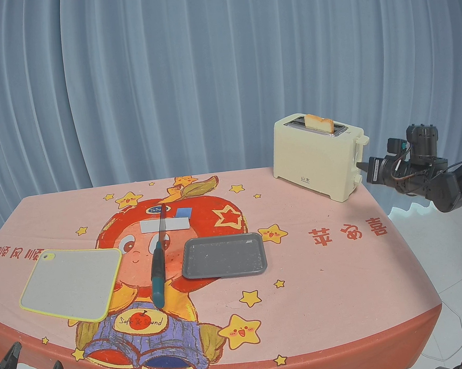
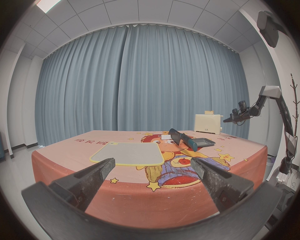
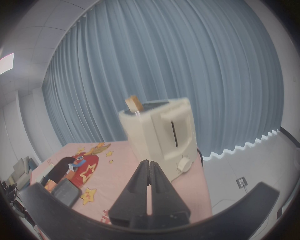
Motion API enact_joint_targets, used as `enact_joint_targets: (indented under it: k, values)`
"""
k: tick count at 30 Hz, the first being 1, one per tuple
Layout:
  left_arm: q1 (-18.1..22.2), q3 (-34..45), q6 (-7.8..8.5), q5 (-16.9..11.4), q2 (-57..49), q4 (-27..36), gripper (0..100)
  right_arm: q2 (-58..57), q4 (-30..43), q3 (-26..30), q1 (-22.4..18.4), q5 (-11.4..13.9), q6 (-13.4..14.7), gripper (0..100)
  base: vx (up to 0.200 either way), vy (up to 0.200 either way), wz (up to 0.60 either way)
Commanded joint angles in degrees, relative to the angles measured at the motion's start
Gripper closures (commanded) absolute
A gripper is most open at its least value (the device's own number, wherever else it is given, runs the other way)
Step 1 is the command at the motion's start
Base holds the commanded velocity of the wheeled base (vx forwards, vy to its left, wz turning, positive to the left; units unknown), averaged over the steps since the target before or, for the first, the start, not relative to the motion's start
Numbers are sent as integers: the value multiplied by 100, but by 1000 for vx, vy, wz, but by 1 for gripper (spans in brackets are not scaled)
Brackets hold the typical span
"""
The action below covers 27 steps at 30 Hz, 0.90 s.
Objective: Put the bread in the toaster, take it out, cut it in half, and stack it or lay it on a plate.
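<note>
And the right gripper (image 3: 149, 164) is pressed shut, fingers flat together with nothing between them, sitting just beside the lever end of the boxy cream plastic toaster (image 1: 317, 156). Up top, the golden-brown bread slice (image 1: 319, 123) stands out of the slot, higher than that gripper and apart from it, with pale crumb, a darker crust and a squared edge. The left gripper (image 2: 152, 162) hangs wide open off the table's near edge, well apart from the bread. On the pink cartoon tablecloth (image 1: 324, 270) lie a flat grey cutting board with a yellow rim (image 1: 71, 284), a teal-handled knife (image 1: 158, 271) and a dark grey rectangular tray (image 1: 224, 256) with rounded corners.
</note>
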Motion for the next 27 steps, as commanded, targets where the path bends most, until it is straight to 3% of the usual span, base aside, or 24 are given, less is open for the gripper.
enact_joint_targets:
  k: [1,9,16,27]
  values:
    - [0,101,-1,4,-3,3,0,-681,-30,66,-30,16,8,100,0,0,0]
    - [0,101,-1,4,-3,-6,0,-681,-460,-110,-57,-28,52,100,0,0,0]
    - [0,101,-1,4,-3,-6,0,-118,-1120,-418,-65,-212,597,100,0,0,0]
    - [0,101,-1,4,-3,-6,0,453,-1111,-752,-320,-221,632,100,0,0,0]
